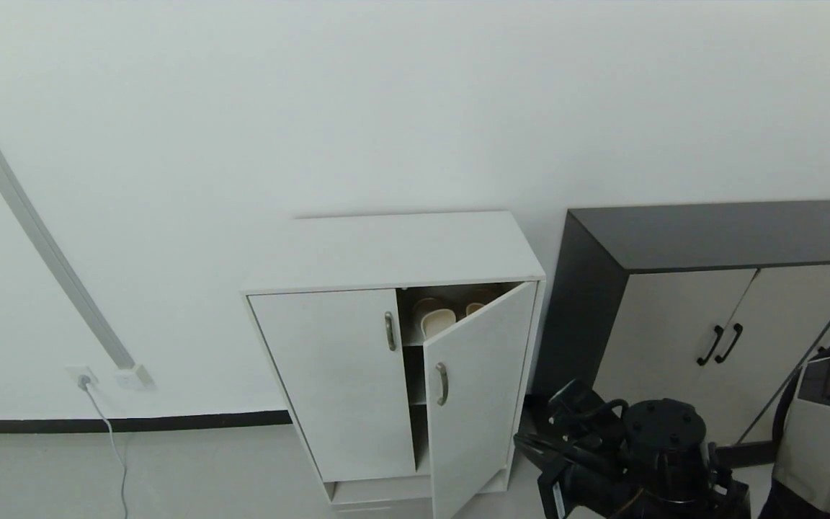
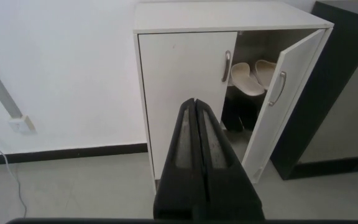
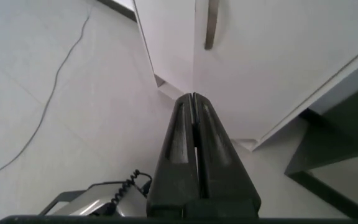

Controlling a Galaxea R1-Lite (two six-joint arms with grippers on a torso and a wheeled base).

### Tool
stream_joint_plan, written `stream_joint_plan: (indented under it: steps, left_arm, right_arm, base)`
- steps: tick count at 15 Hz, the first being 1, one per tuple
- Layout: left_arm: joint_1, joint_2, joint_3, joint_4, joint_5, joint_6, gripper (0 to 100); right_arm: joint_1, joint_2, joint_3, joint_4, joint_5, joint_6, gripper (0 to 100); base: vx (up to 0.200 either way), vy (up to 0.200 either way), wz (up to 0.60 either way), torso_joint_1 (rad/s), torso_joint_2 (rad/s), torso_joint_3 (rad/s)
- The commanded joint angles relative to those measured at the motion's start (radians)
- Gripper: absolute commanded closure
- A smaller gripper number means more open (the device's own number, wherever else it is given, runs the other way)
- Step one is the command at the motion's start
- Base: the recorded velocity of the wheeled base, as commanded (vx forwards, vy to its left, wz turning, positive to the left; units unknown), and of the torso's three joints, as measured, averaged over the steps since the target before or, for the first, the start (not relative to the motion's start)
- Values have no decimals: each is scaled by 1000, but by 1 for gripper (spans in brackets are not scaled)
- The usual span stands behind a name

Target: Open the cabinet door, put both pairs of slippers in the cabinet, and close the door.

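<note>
White cabinet (image 1: 393, 252) against the wall; left door (image 1: 332, 382) shut, right door (image 1: 483, 389) swung partly open; cream slippers (image 1: 438, 321) on the upper shelf inside, seen through the gap; a dark pair (image 2: 238, 115) on the shelf below, too dim to make out further; left gripper (image 2: 196, 101) hangs in front of the cabinet, well apart from it, fingers pressed together and empty; right gripper (image 3: 193, 95) low and near the outer face of the open door, below its handle (image 3: 211, 25), fingers closed on nothing; contact with the door cannot be told; dark cabinet (image 1: 717, 231) just beside on the right; wall socket (image 1: 82, 376) with cable (image 1: 116, 447) to the left.
</note>
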Motion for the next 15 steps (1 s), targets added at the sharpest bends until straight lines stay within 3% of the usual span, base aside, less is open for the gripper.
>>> stream_joint_plan:
  steps: [1, 7, 11, 15]
  left_arm:
    - [0, 1, 0, 0, 0, -1, 100]
    - [0, 1, 0, 0, 0, -5, 100]
    - [0, 1, 0, 0, 1, -7, 100]
    - [0, 1, 0, 0, 1, -7, 100]
  right_arm:
    - [1, 19, 15, -1, 0, 0, 100]
    - [1, 54, 6, -44, -4, -3, 100]
    - [-1, 113, -96, -61, -7, -2, 100]
    - [-45, 163, -269, 46, -7, 1, 100]
  base:
    - [200, 0, 0, 2, 2, 7]
    - [200, 0, 0, 2, 0, 3]
    - [0, 0, 0, 0, 0, 0]
    - [0, 0, 0, 0, 0, 0]
